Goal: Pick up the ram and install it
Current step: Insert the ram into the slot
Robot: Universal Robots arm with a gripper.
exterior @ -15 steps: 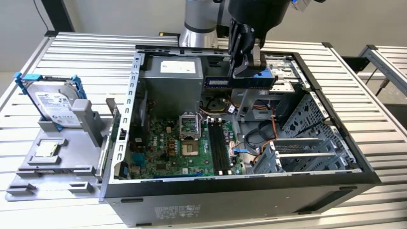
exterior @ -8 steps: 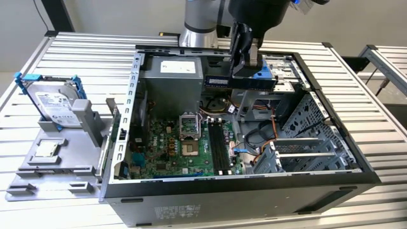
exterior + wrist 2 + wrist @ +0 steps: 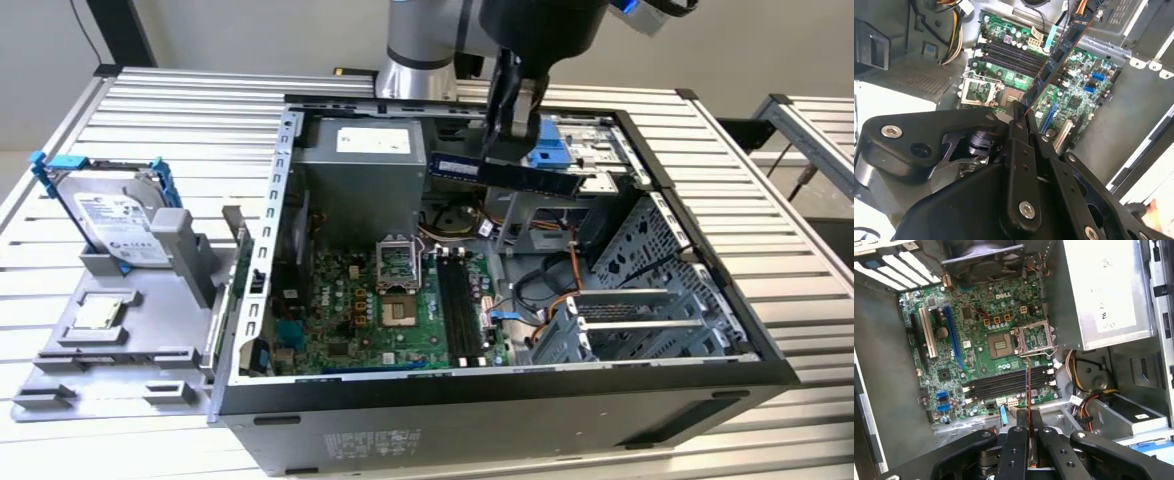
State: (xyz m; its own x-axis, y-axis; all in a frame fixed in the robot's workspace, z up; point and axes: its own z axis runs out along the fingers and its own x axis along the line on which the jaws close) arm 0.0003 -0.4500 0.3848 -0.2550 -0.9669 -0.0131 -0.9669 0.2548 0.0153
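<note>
A: Where is the ram [image 3: 514,176] hanging against your gripper [image 3: 505,138]?
B: It's hanging level just beneath your gripper, above the open case [image 3: 507,425]; it's hovering well apart from the motherboard's black slots [image 3: 461,300]
A: And the fingers?
B: They're clamping together on the ram's edge; in both wrist views it's sticking out edge-on from between them

A robotics lab bench: aluminium-profile table [image 3: 174,100]; opened computer case [image 3: 507,425]; grey parts fixture [image 3: 147,300].
</note>
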